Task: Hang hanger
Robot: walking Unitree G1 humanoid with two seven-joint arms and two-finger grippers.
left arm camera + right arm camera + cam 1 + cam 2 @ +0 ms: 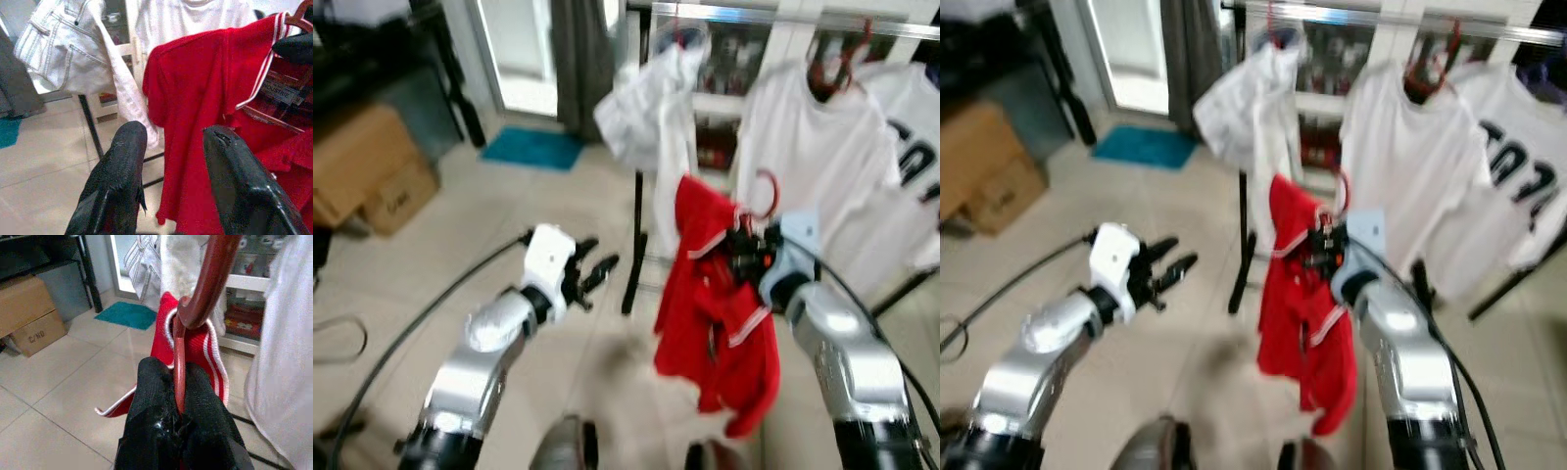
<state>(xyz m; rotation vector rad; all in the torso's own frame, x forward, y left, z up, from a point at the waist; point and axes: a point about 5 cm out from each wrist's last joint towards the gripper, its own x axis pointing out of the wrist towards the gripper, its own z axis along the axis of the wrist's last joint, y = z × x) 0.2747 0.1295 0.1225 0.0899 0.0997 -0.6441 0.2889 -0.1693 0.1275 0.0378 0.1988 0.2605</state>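
The right gripper (178, 418) has its fingers (151, 396) pressed together on the stem of a dark red hanger (205, 289), whose hook curves up just above them. A red shirt (715, 313) with white trim hangs from that hanger, draping below and to the left of the right gripper's fingers. The left gripper (592, 274) is held out in the air to the left of the shirt, apart from it, its fingers (120, 166) spread open and holding nothing. Beyond both grippers stands a clothes rack (636, 245) with a metal rail (734, 14) across its top; light jeans (646, 108) and a white T-shirt (813, 166) on another red hanger (832, 64) hang from it, above and behind the right gripper's fingers. Farther left, cardboard boxes (367, 166) sit on the tiled floor (460, 245), near a teal mat (533, 149).
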